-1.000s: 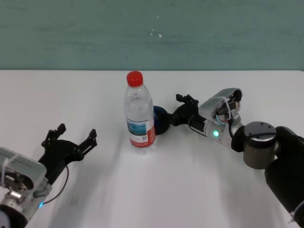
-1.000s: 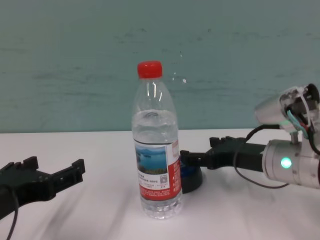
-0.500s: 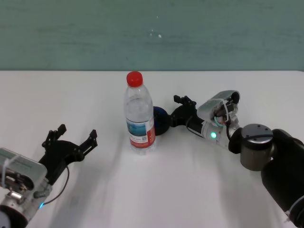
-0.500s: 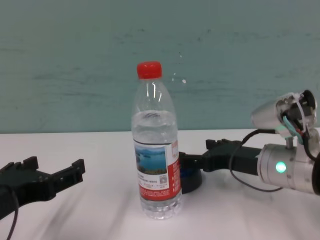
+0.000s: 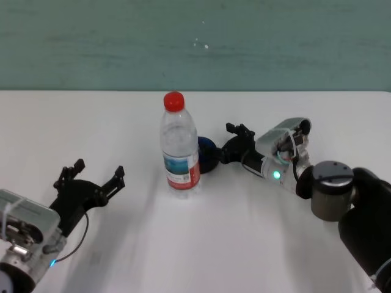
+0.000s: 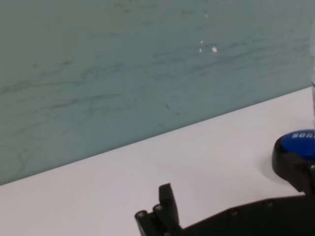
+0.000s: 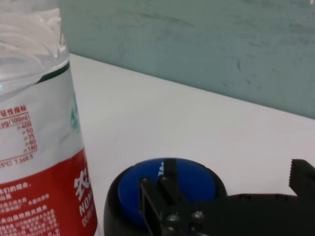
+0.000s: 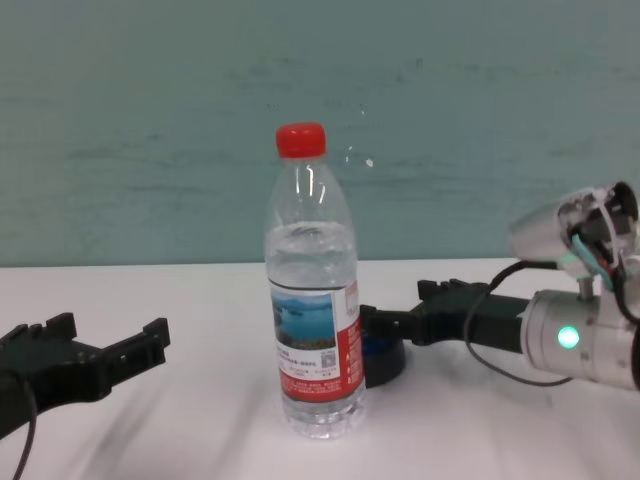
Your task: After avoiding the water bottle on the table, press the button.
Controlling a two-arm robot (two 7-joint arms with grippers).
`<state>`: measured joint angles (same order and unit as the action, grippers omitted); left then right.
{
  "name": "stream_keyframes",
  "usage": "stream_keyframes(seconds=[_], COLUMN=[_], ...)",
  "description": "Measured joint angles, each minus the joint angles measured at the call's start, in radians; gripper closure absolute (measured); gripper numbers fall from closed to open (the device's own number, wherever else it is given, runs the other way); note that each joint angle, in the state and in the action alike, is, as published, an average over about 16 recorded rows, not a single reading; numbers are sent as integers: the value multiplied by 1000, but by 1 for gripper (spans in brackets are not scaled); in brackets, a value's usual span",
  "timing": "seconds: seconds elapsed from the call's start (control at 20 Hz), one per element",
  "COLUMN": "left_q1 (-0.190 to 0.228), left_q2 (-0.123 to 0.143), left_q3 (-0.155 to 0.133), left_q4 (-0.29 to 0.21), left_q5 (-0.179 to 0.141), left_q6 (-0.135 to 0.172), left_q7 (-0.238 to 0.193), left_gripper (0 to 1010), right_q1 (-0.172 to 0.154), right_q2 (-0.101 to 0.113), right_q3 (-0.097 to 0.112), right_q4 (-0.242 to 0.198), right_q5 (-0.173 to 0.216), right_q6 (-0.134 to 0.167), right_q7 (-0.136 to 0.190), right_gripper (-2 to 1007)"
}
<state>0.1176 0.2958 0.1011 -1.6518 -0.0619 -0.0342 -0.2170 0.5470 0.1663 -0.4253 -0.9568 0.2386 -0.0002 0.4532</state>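
While the water bottle (image 5: 179,146) stands upright near the middle of the white table (image 5: 201,244), its red cap at the top and its label with the blue landscape and red band facing the robot, the button (image 5: 207,154) sits just beside it on the right and slightly farther back, partly hidden behind the bottle in the head and chest views. Its blue domed top and black base show more fully in the right wrist view (image 7: 167,187), where the bottle's label (image 7: 39,162) fills the side next to it. The right hand (image 5: 234,141) reaches in low from the right, level with the button and to the right of the bottle, not touching the bottle. In the right wrist view 1 black finger (image 7: 160,196) lies across the blue dome, while the other finger's serrated tip (image 7: 302,179) stands well off to the side, so the fingers are spread apart with nothing held between them. In the chest view the same hand (image 8: 400,318) shows as a dark finger ending at the button's top edge. The left hand (image 5: 90,178) rests low over the near left part of the table, well apart from the bottle, its 2 black fingers spread wide and holding nothing; the chest view (image 8: 95,348) shows it the same way.
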Motion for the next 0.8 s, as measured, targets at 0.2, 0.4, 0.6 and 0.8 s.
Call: stream_keyframes(seconds=[0.2, 0.4, 0.6, 0.8], left_q1=[0, 0, 0, 0], left_q2=[0, 0, 0, 0], left_q3=[0, 0, 0, 0], left_q4=[0, 0, 0, 0], left_q5=[0, 0, 0, 0], left_q6=[0, 0, 0, 0], left_q7=[0, 0, 0, 0], left_gripper=[10, 10, 10, 10], right_q1=[-25, -52, -81, -114], right_q2=[15, 32, 48, 63], right_q3=[0, -1, -3, -1], right_q4=[-76, -161, -245, -321], right_q5=[-8, -18, -26, -31], right_q6=[16, 35, 53, 67], right_q7=[-16, -34, -50, -66], right_gripper=[1, 1, 1, 1])
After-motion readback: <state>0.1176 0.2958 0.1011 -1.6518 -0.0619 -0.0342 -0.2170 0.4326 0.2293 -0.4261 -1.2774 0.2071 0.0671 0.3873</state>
